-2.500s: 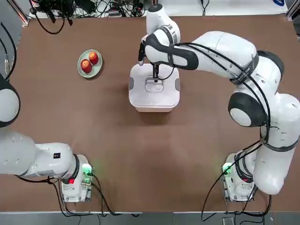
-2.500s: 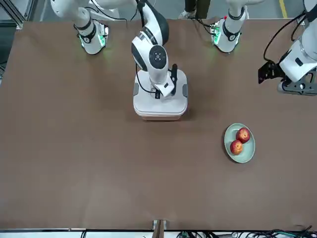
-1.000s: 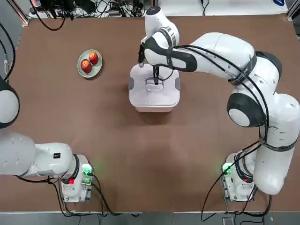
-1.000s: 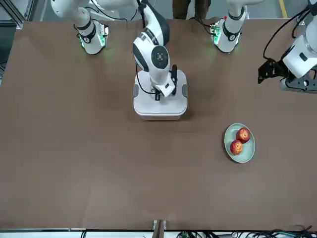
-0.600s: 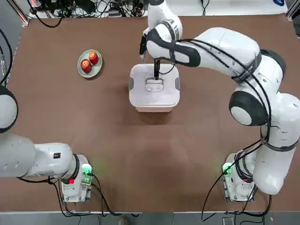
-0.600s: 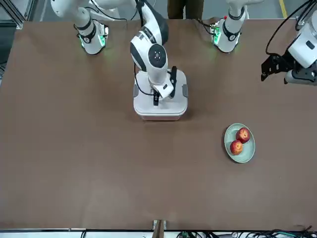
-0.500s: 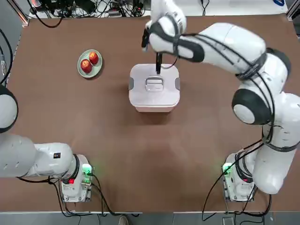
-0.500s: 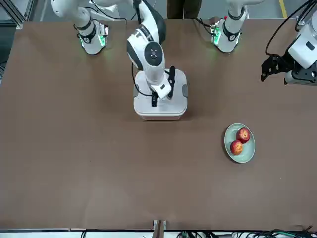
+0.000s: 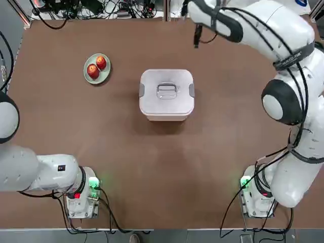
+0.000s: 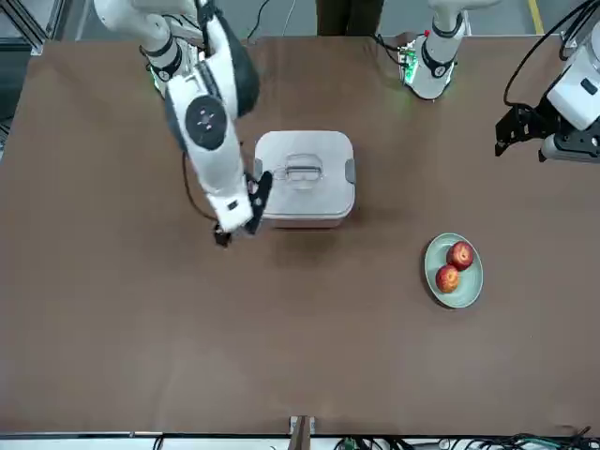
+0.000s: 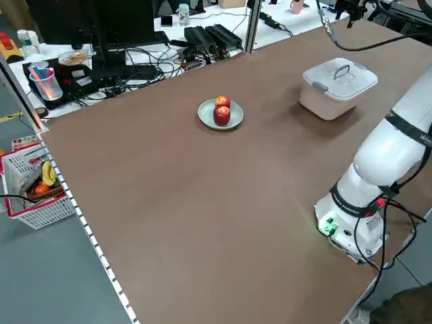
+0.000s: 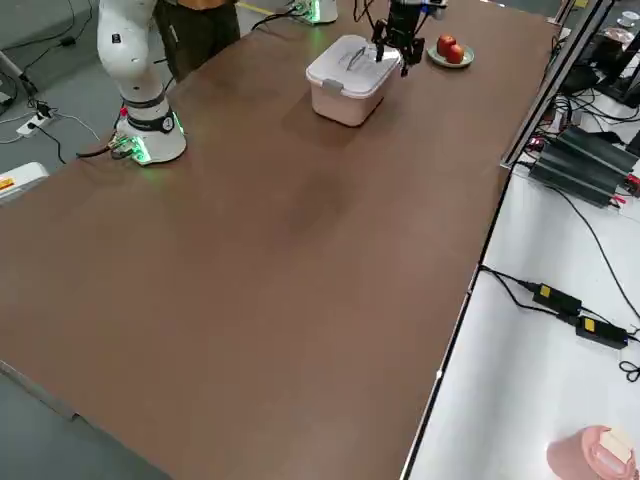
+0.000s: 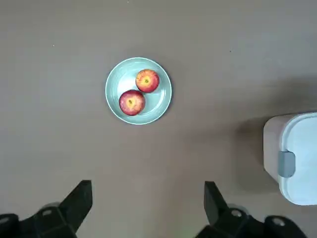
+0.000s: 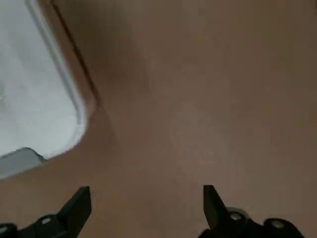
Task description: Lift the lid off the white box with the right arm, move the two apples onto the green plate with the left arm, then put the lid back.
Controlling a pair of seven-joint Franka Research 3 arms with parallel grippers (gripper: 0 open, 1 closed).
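The white lid [image 9: 166, 83] sits shut on the white box [image 9: 166, 111] at the table's middle, its handle free. Both red apples [image 9: 93, 71] [image 9: 101, 62] lie on the green plate [image 9: 87, 65], left of the box. My right gripper [image 9: 196, 38] hangs high above the table, off the box, open and empty; the right wrist view shows the right gripper [image 14: 146, 191] over bare table beside the box's corner [image 14: 39, 109]. My left gripper [image 13: 147, 188] is open and empty, held high at the table's left side, looking down on the plate [image 13: 157, 109] with its apples [image 13: 131, 102].
Cables and power gear lie beyond the table's far edge [image 9: 101, 9]. A person's legs stand at the table's near edge. The arm bases [image 9: 81, 197] [image 9: 258, 195] sit at the near edge.
My right gripper has left the lid's handle, risen and swung away from the box. The lid stays on the box. The left gripper has lifted a little; the apples have not moved.
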